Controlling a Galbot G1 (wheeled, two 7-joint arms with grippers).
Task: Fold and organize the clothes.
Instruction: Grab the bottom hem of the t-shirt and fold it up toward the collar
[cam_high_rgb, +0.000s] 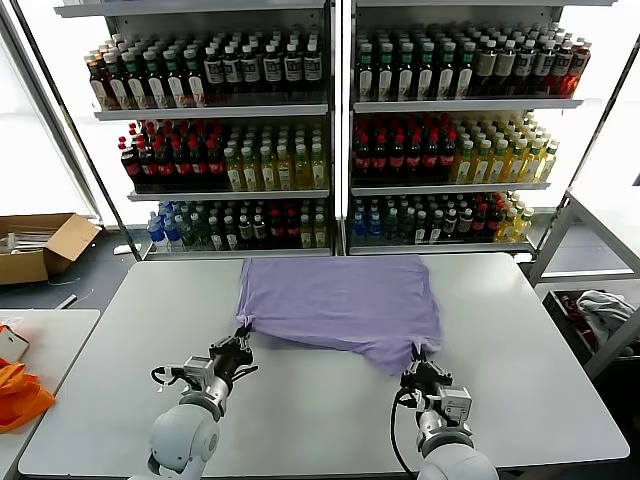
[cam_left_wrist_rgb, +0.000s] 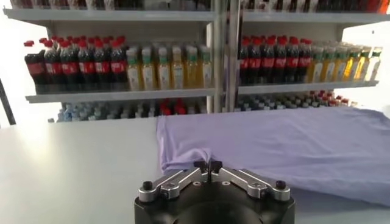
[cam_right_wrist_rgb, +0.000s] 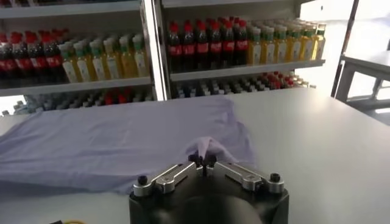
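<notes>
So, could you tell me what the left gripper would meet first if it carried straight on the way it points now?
The left gripper is already shut on the near corner of the lavender T-shirt, so it would push straight into that shirt; the drinks shelves stand well beyond, judging roughly.

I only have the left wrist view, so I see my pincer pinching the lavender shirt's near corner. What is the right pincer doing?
Observer: The right pincer is shut on the lavender soft fabric T-shirt at its other near corner.
Operator: Is the shirt flat?
Observer: Mostly; it lies spread on the white table, lifted slightly at both pinched corners.
Operator: Anything to my left?
Observer: An open cardboard box sits on the floor beyond the table; the left pincer is nowhere near it.
</notes>
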